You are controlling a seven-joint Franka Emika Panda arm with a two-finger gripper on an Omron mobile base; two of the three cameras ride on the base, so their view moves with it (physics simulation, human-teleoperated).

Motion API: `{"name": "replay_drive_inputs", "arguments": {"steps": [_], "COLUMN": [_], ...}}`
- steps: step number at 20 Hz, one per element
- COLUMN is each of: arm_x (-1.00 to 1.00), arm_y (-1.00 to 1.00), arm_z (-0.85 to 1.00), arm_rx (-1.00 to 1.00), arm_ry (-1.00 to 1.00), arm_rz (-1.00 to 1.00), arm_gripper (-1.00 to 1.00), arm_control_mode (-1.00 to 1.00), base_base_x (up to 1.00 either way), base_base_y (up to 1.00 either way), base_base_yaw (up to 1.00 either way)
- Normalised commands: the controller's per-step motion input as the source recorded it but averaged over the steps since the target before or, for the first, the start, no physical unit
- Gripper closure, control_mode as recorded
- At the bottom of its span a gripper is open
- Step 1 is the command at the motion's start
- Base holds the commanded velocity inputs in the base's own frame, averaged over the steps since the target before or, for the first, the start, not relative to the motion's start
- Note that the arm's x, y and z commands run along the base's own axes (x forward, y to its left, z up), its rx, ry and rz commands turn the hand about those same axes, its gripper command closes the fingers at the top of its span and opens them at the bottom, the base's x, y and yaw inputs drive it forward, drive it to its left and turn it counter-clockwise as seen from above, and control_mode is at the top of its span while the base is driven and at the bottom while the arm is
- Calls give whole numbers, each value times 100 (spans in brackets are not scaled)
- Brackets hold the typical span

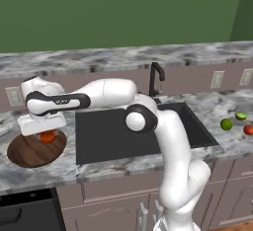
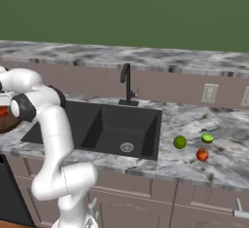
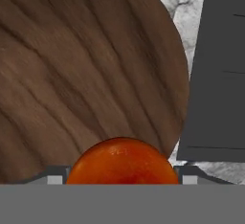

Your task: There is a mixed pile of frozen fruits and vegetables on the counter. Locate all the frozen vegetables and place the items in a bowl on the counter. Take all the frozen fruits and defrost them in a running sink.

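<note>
One of the four items, the red-orange tomato-like lump (image 1: 47, 136), sits between the fingers of the tool (image 1: 45, 132) directly over the wooden bowl (image 1: 27, 153) at the far left of the bench (image 1: 118, 168). From the hand camera the lump fills the gap between the two tips, with the wood grain spread beneath it; the tool looks clasped on it, though whether the lump already touches the bowl I cannot tell.

Three items remain on the bench to the right of the sink (image 2: 121, 129): the plain green ball (image 2: 180, 142), the flattish green piece (image 2: 207, 138) just behind and right of it, and the small red ball (image 2: 202, 154) nearest the front edge. They lie near one another but apart.

Judged progress: early. First vegetable about to be delivered, not yet let go. Left to do: the green ball to the bowl, and both fruits into the sink.

The basin looks dry and bare, only the silver drain (image 2: 127, 147) showing; no water visible from the black faucet (image 2: 127, 83).

Obstacles: the sink lies between bowl and pile, so each trip crosses it. Wall outlets (image 2: 209, 93) behind the pile, out of the way.
</note>
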Motion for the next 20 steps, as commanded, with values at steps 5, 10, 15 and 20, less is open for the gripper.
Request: {"name": "replay_drive_inputs", "arguments": {"steps": [5,10,15,20], "arm_x": [25,26,28,16], "arm_y": [31,20,10,12], "arm_z": [-39,-43,-40,-34], "arm_rx": [0,0,0,0], "arm_ry": [0,0,2,6], "arm_rz": [0,0,1,0], "arm_gripper": [100,100,100,100], "arm_control_mode": [-100,-100,-100,-100], "base_base_x": [0,0,0,0], "base_base_y": [0,0,0,0], "base_base_yaw": [0,0,0,0]}}
